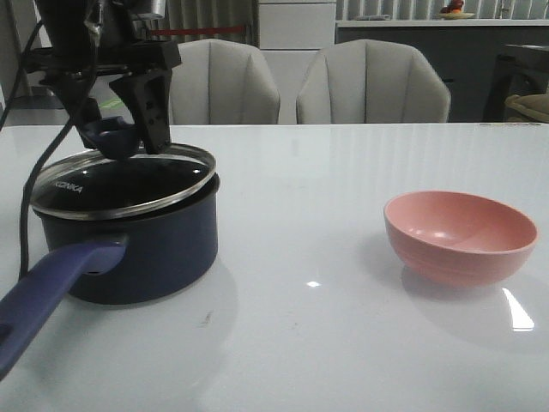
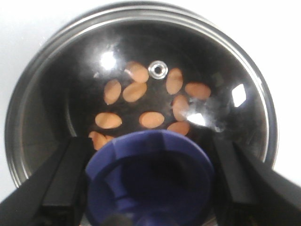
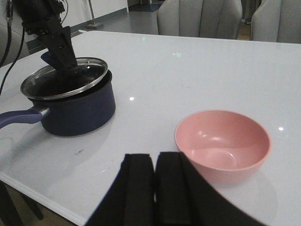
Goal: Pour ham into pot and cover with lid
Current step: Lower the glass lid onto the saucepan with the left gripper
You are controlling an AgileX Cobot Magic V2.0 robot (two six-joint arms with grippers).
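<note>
Ham (image 2: 151, 119) slices were seen inside the pot (image 1: 141, 249), beneath the tilted lid (image 1: 120, 184). The lid's knob was pinched by the left gripper (image 1: 120, 136). The right gripper (image 3: 154, 188), fingers pressed together, was positioned well apart from the pot.

Sitting on the table (image 1: 343, 343): one pot (image 1: 146, 249), one lid (image 1: 129, 184), one pink bowl (image 1: 459, 236), and about ten ham slices (image 2: 151, 119) showing through the glass.

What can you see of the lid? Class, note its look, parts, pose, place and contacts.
The lid is round clear glass with a steel rim, white KONKA lettering, a small steam vent and a blue funnel-shaped knob. It sits tilted on the pot, raised on the side toward the pink bowl. The left gripper brackets the knob. Ham slices show through the glass.
</note>
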